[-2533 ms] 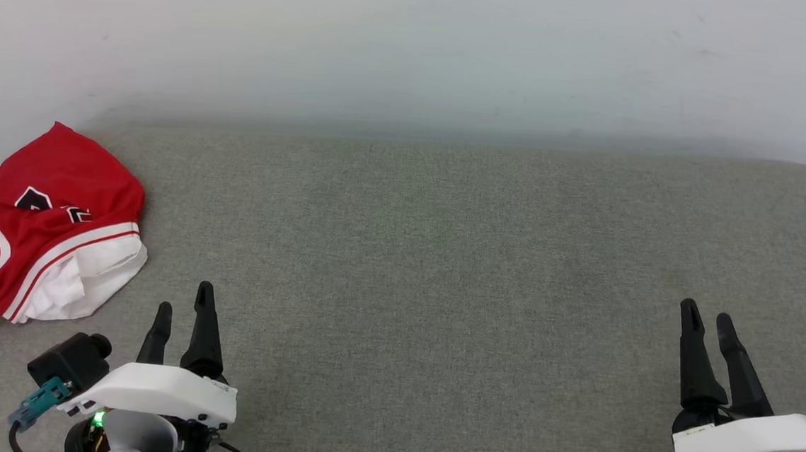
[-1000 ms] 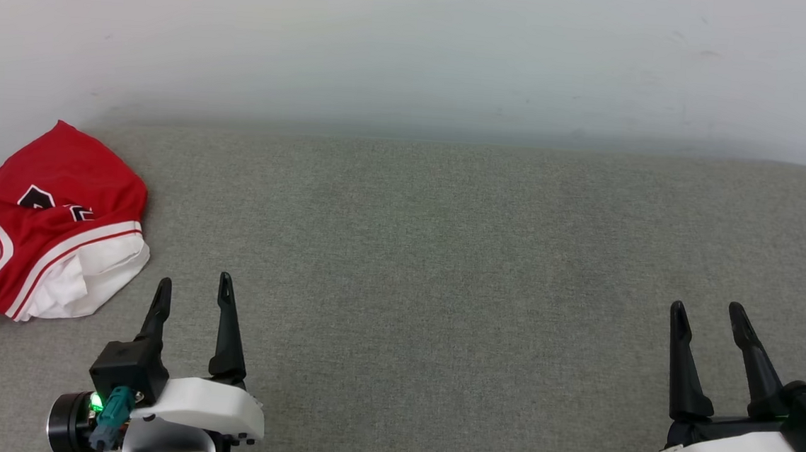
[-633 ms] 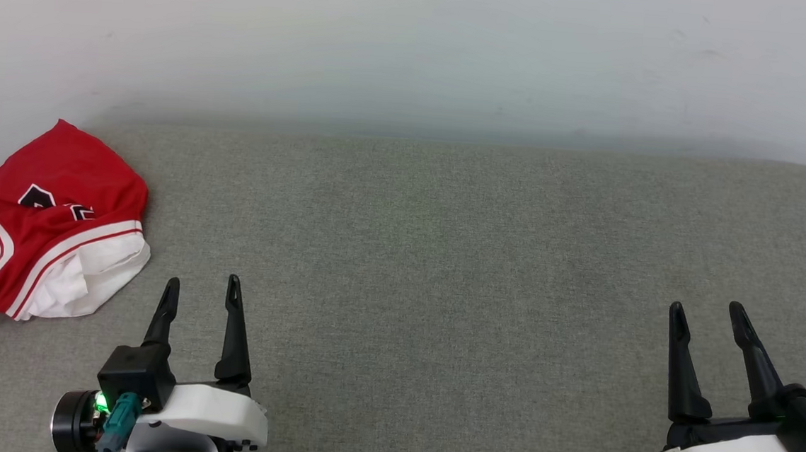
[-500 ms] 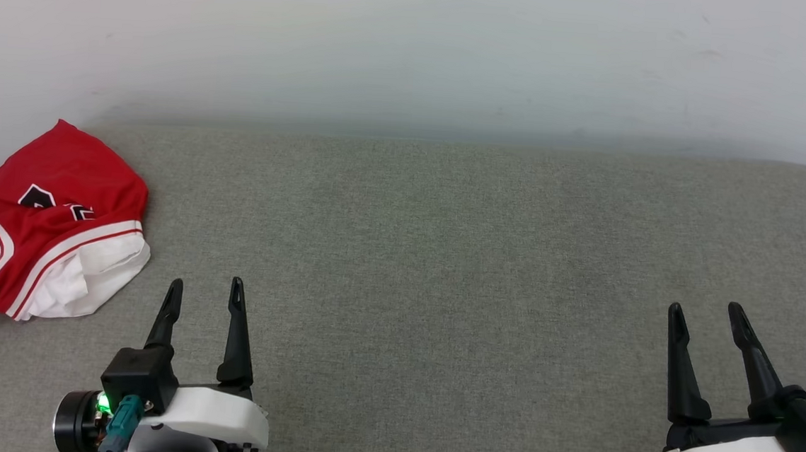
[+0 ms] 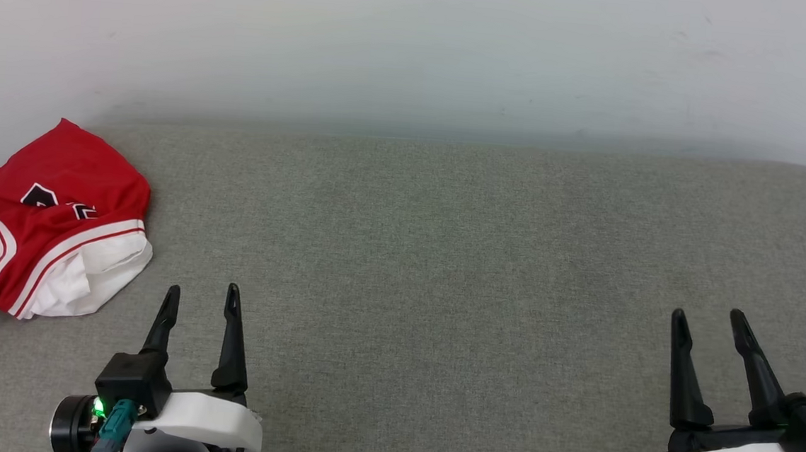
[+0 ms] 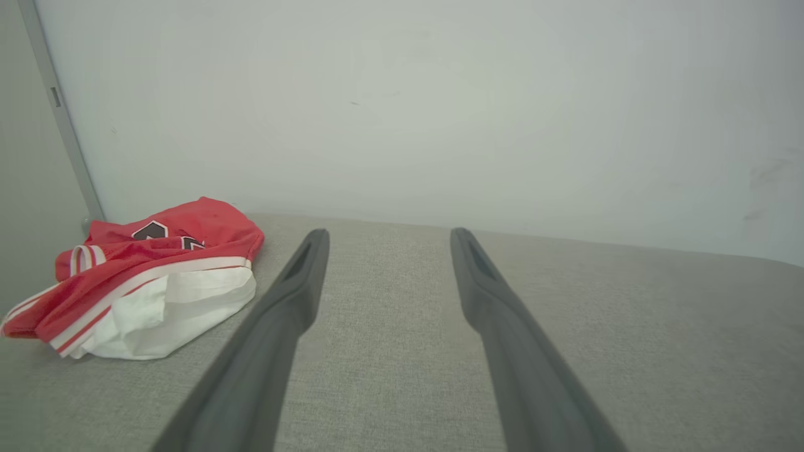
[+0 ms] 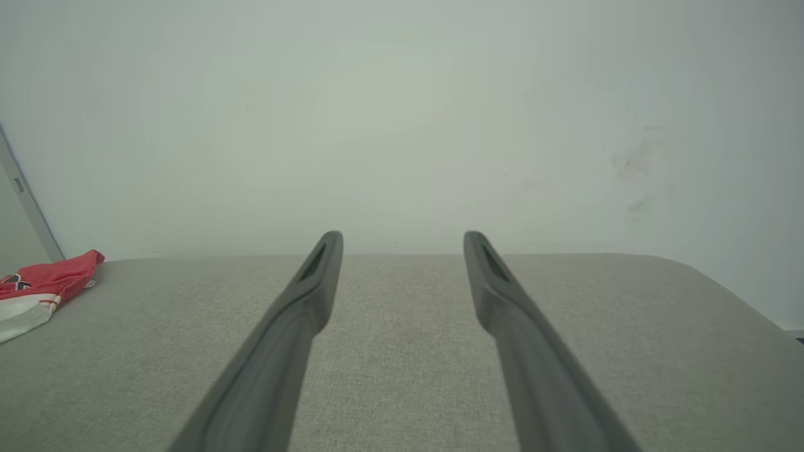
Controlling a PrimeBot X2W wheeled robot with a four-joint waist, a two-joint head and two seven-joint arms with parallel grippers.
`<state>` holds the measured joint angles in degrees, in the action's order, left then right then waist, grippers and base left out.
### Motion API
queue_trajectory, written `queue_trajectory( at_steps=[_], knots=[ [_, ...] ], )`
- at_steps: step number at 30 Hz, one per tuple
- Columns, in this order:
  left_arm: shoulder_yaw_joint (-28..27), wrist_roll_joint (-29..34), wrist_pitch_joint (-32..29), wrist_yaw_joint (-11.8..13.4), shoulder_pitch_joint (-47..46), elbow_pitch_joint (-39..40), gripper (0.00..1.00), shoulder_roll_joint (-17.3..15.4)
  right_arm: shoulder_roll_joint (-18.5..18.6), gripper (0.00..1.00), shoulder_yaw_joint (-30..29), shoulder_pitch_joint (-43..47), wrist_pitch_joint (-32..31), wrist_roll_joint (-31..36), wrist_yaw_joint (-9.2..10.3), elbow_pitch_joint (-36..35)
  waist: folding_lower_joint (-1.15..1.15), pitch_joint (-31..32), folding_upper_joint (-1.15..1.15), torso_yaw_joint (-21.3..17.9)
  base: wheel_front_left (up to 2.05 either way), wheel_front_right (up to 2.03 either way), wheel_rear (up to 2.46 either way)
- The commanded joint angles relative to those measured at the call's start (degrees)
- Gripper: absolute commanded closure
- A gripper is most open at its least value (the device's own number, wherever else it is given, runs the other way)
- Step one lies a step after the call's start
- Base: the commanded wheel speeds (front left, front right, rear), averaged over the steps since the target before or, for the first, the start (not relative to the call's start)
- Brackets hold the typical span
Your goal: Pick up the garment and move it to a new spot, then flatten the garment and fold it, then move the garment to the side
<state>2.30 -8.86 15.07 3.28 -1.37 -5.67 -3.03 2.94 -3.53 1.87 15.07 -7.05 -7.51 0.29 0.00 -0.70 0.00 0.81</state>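
The garment (image 5: 55, 223) lies crumpled at the far left edge of the grey cushion (image 5: 444, 243), untouched, so I judge the pick-up not yet begun: my left gripper (image 5: 201, 295), near it with fingers wide and empty, must reach over onto the heap, while my right gripper (image 5: 708, 320) hangs equally wide, well apart.

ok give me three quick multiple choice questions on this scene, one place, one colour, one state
1. Where on the grey pad does the garment lie? A far left B middle C far right
2. The garment's main colour? A blue B red C green
3. The left pincer is: A shut on the garment B open and empty C shut and empty
Answers: 1 A, it lies crumpled left of the left pincer; 2 B, red cloth with white trim; 3 B, its fingers stand apart over bare pad.
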Motion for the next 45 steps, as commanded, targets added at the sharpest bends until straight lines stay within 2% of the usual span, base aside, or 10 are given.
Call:
queue_trajectory(
  at_steps=[1, 6, 28, 37, 45],
  knots=[
    [-0.3, -0.1, 0.2, -0.3, 0.6, -0.1, 0.00, 0.1, -0.1, 0.00, -0.3, 0.4, 0.2, -0.8, 0.04, 0.3, 0.00, 0.0, 0.00, 0.0, 0.00, 0.00, 0.00],
    [-0.6, -1.7, 0.2, -1.0, 0.5, -0.9, 0.00, 0.2, -0.1, 0.00, -0.4, 0.2, 0.2, -2.0, 0.04, 0.9, 0.00, 0.1, 0.00, -0.1, 0.00, 0.00, 0.00],
    [-0.1, -1.5, 0.2, -0.1, 0.0, -1.9, 0.00, 0.2, -0.1, 0.00, -0.5, 0.4, 0.2, -2.6, 0.04, 2.0, 0.00, 0.2, 0.00, 0.6, 0.00, 0.00, 0.00],
    [-0.9, -1.2, 0.2, 0.3, -0.3, -2.1, 0.00, 0.2, -0.1, 0.00, -0.1, 0.7, 0.2, -2.0, 0.04, 2.1, 0.00, 0.1, 0.00, 3.7, 0.00, 0.00, 0.00],
    [-1.7, -0.7, 0.2, 0.8, -0.8, -2.3, 0.00, 0.2, -0.1, 0.00, 0.2, 0.7, 0.2, -1.2, 0.04, 2.2, 0.00, -0.7, 0.00, 8.6, 0.00, 0.00, 0.00]
  ],
)
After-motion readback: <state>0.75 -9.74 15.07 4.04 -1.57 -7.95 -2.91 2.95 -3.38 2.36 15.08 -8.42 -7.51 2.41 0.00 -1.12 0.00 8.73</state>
